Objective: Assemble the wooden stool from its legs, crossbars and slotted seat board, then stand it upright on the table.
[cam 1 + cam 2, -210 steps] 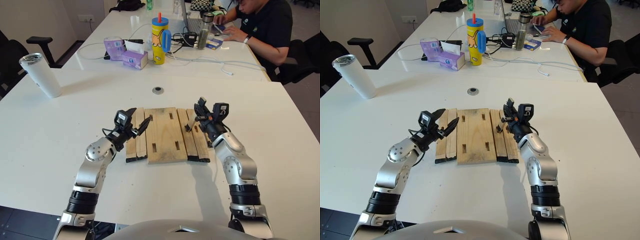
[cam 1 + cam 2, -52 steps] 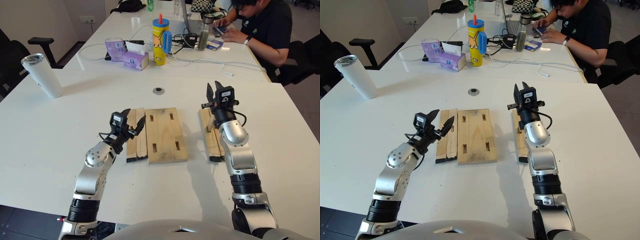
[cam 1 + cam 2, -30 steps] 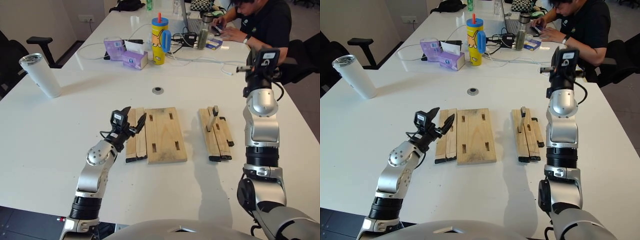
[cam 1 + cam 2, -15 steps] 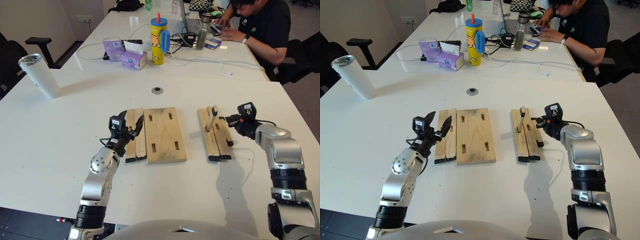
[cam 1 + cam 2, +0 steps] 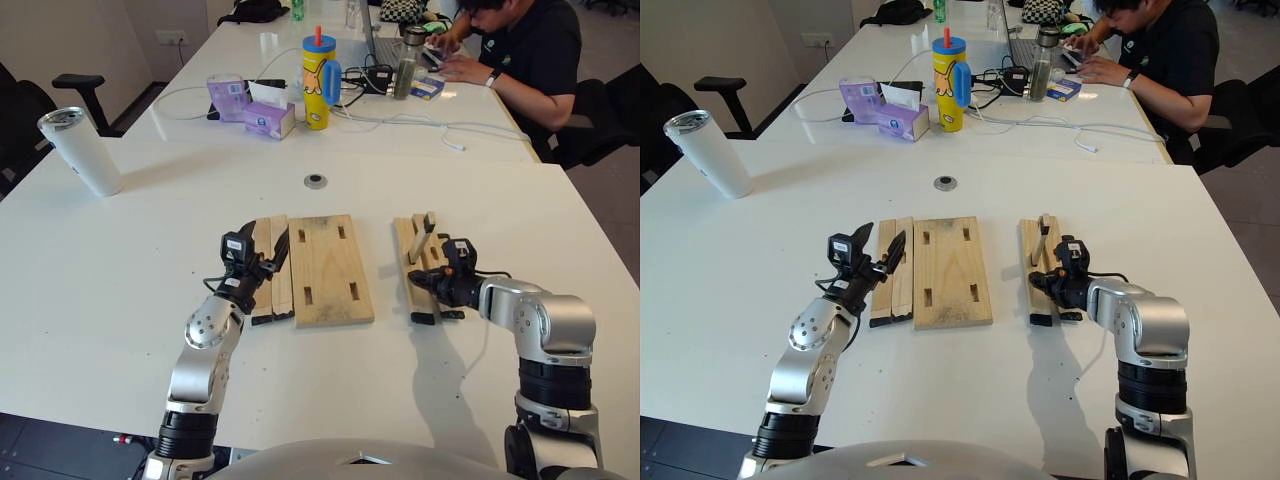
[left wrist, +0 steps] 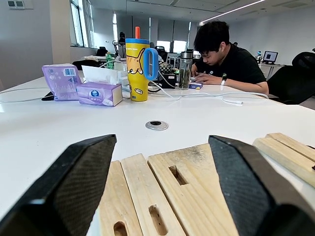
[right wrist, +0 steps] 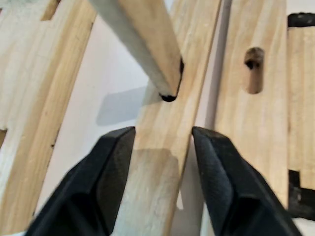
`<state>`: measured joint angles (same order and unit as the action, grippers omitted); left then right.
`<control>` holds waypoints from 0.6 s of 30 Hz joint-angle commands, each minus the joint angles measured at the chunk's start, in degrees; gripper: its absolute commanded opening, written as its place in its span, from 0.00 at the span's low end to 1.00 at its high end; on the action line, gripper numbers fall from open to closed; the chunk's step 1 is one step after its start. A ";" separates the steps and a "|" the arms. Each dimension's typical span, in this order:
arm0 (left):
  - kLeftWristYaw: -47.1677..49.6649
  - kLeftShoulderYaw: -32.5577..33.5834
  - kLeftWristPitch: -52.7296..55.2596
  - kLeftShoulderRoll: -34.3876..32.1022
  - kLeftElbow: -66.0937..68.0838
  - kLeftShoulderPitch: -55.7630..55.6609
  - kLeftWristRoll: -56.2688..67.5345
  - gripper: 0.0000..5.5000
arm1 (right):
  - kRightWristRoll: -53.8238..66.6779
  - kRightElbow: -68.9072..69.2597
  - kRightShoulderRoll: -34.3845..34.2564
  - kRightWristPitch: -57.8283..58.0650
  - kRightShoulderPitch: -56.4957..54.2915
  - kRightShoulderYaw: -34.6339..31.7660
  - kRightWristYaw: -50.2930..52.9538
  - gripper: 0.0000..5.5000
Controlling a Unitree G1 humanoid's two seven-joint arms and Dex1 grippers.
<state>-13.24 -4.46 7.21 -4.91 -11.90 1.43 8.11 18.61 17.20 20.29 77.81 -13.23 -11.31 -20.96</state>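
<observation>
The slotted seat board [image 5: 330, 268] lies flat mid-table. Two leg planks [image 5: 271, 270] lie against its left side, and my left gripper [image 5: 258, 262] hovers open over them, one finger [image 6: 74, 182] wide to each side. A second group of planks [image 5: 432, 262] lies apart on the right, with a short crossbar [image 5: 420, 237] standing upright in a plank's slot. My right gripper [image 5: 432, 281] sits low at that group's near end. It is open, its fingers [image 7: 115, 177] straddling one plank [image 7: 162, 123] just short of the crossbar's foot.
A white tumbler [image 5: 82, 150] stands at the far left. A cable grommet [image 5: 315, 181] sits behind the seat board. Tissue boxes [image 5: 255, 108], a yellow cup [image 5: 320, 82] and cables crowd the far table, where a person works.
The right arm swung down from high above the table, and its gripper came in onto the near end of the right planks. The left gripper stayed by the left planks.
</observation>
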 commanded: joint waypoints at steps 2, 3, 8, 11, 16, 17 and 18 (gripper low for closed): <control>-0.18 -0.12 0.84 -0.33 -1.05 0.09 0.01 0.63 | 0.37 0.99 -2.37 3.08 -0.51 -0.82 2.87 0.59; -0.15 -0.16 0.91 -0.33 -1.17 0.17 -0.03 0.63 | 0.07 0.77 -2.58 3.26 -0.59 -0.59 3.46 0.62; -0.21 -0.44 1.33 -0.45 -1.34 0.03 -0.23 0.63 | -2.22 -1.24 -1.85 -0.84 -0.15 4.89 5.43 0.74; -0.36 -0.46 1.60 -0.68 -1.51 -0.03 -0.28 0.63 | -4.42 -3.74 -0.26 -5.17 0.43 7.77 6.13 0.74; -0.85 -0.36 2.05 -1.03 -1.47 -0.45 -0.14 0.63 | -7.70 -7.72 2.81 -12.64 2.81 10.79 5.93 0.59; -0.87 -0.32 2.07 -1.07 -1.49 -0.46 -0.15 0.63 | -7.85 -8.11 2.88 -13.27 3.14 11.03 5.76 0.55; -0.85 -0.27 2.10 -1.10 -1.54 -0.45 -0.15 0.63 | -7.90 -8.34 2.95 -13.86 3.32 11.45 5.49 0.53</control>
<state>-13.80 -4.53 8.57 -5.56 -12.88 1.42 8.14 12.03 11.21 22.26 63.96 -12.26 -1.34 -15.41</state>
